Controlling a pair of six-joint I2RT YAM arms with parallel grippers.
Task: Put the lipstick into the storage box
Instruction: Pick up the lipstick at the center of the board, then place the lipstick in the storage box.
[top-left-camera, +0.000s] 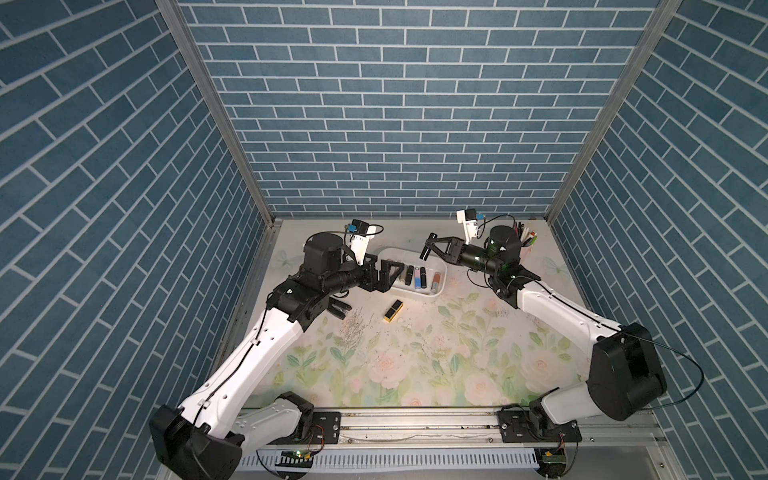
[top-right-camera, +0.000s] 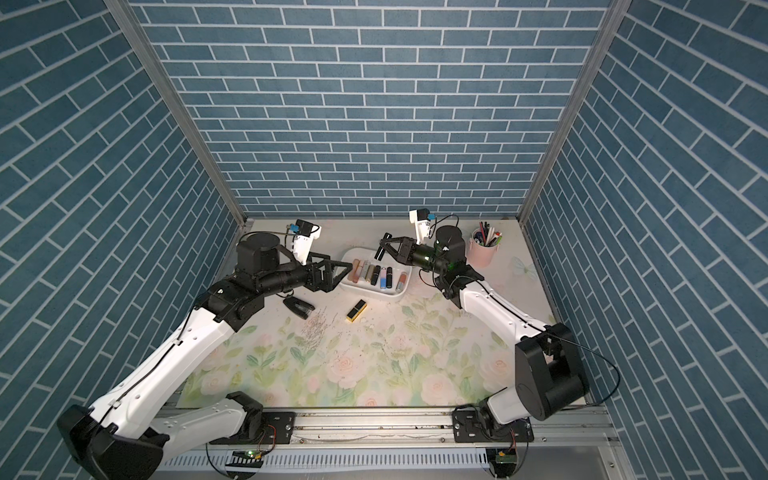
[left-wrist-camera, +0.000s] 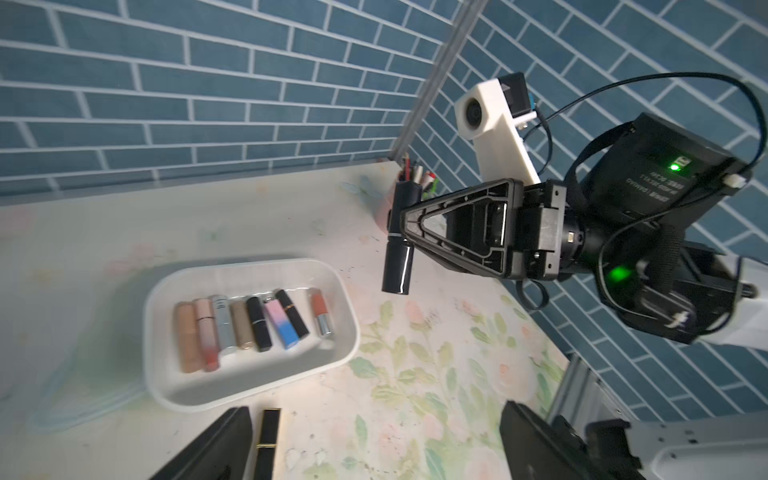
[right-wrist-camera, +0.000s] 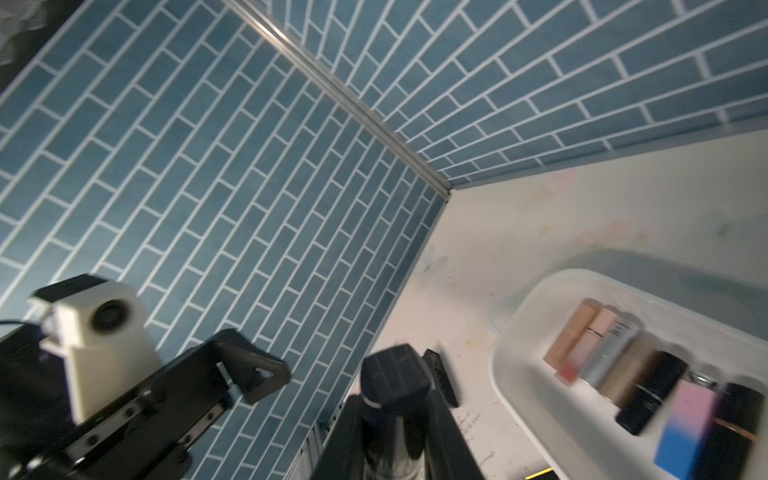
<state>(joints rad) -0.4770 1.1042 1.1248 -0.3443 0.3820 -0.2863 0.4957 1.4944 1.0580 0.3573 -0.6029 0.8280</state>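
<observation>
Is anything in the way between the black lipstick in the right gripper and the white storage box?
Nothing visible does. The right gripper is shut on the black lipstick in the air near the storage box, with only open air between them. The lipsticks already inside lie in one row, leaving bare floor.

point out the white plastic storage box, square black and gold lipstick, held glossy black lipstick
storage box (left-wrist-camera: 266, 376): left wrist view, bare floor
square lipstick (top-left-camera: 393, 311): a top view, middle
held lipstick (left-wrist-camera: 397, 270): left wrist view, lower barrel
</observation>
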